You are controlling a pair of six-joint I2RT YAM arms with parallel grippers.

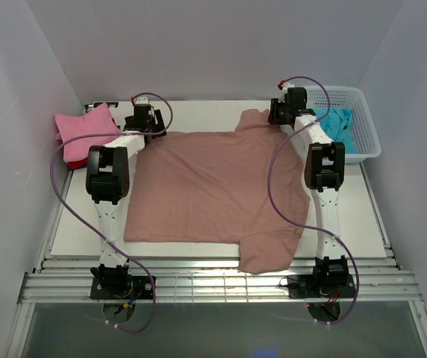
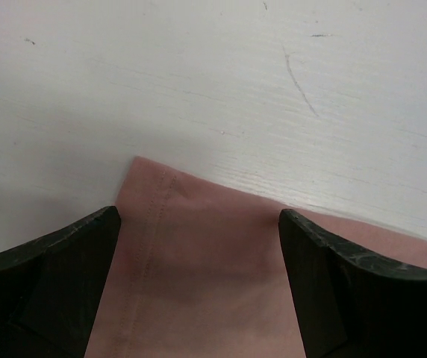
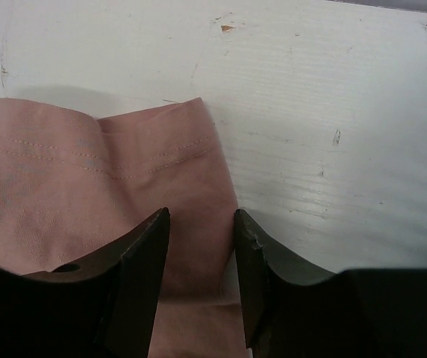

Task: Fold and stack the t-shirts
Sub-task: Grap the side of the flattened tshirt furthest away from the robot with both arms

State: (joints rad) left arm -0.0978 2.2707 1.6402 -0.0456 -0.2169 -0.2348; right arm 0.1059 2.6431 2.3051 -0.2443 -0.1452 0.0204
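A large dusty rose-brown t-shirt [image 1: 213,186] lies spread flat on the white table [image 1: 198,112], one sleeve hanging over the near edge. My left gripper [image 1: 142,121] hovers over its far left corner. In the left wrist view that gripper [image 2: 198,224] is wide open, and the stitched hem corner of the t-shirt [image 2: 198,276] lies flat between the fingers. My right gripper [image 1: 279,113] is at the far right sleeve. Seen from the right wrist, it [image 3: 201,218] is open and narrower, straddling the edge of the sleeve [image 3: 64,171], which rests on the table.
A folded bright pink t-shirt [image 1: 85,125] lies on a red one [image 1: 74,161] at the far left. A white lattice basket [image 1: 370,142] at the far right holds a turquoise t-shirt [image 1: 340,123]. Grey walls enclose the table on three sides.
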